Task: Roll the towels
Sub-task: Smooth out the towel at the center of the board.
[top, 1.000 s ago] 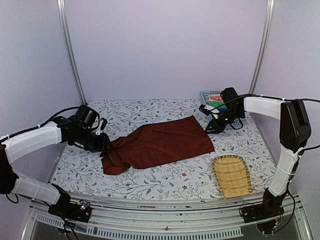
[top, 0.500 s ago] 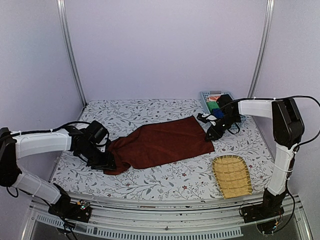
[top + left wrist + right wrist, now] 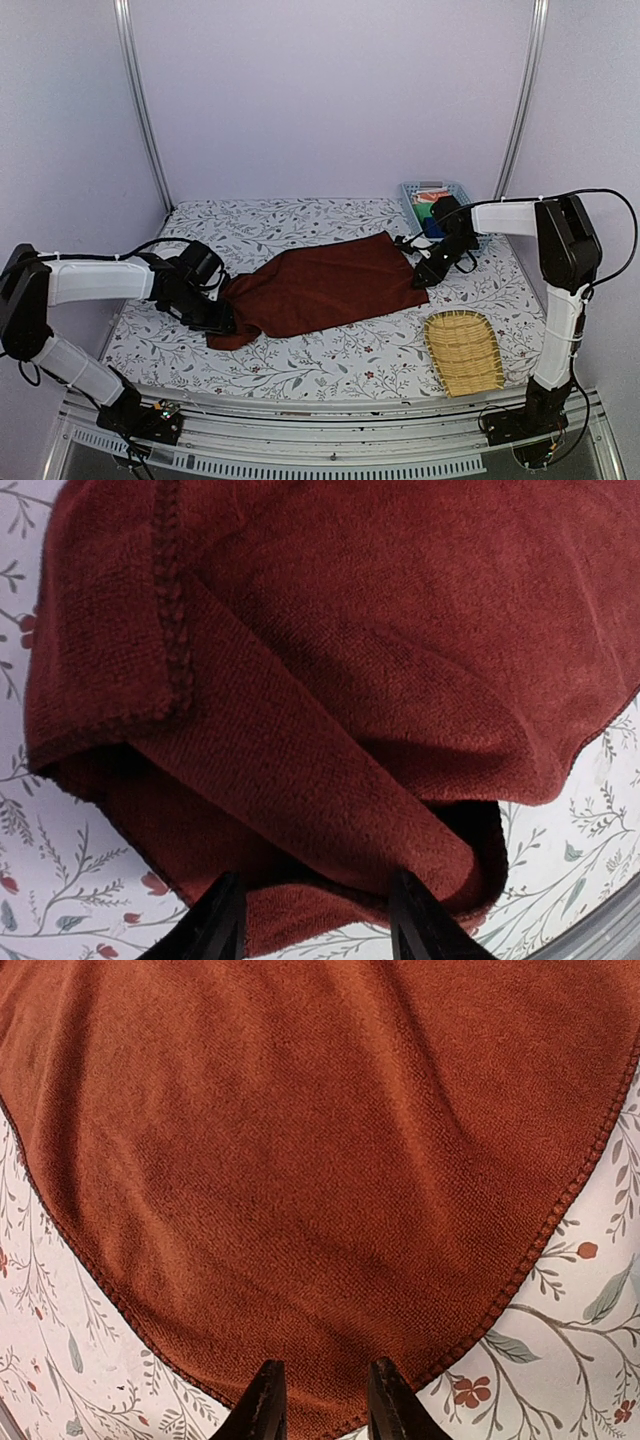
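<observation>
A dark red towel (image 3: 320,288) lies spread across the middle of the floral table, its left end bunched and folded over. My left gripper (image 3: 222,320) is at that left end. In the left wrist view its open fingers (image 3: 222,925) straddle the folded towel edge (image 3: 330,810). My right gripper (image 3: 424,276) is at the towel's right corner. In the right wrist view its fingers (image 3: 266,1405) stand apart over the hemmed corner of the towel (image 3: 320,1180), which lies flat under them.
An oval wicker tray (image 3: 463,350) lies near the front right. A blue basket (image 3: 432,192) with coloured cloths stands at the back right, just behind the right arm. The table edge runs close to the left gripper's left.
My left gripper has moved nearer along the towel's left end, and that end is bunched as before. My right gripper has come down onto the towel's right corner.
</observation>
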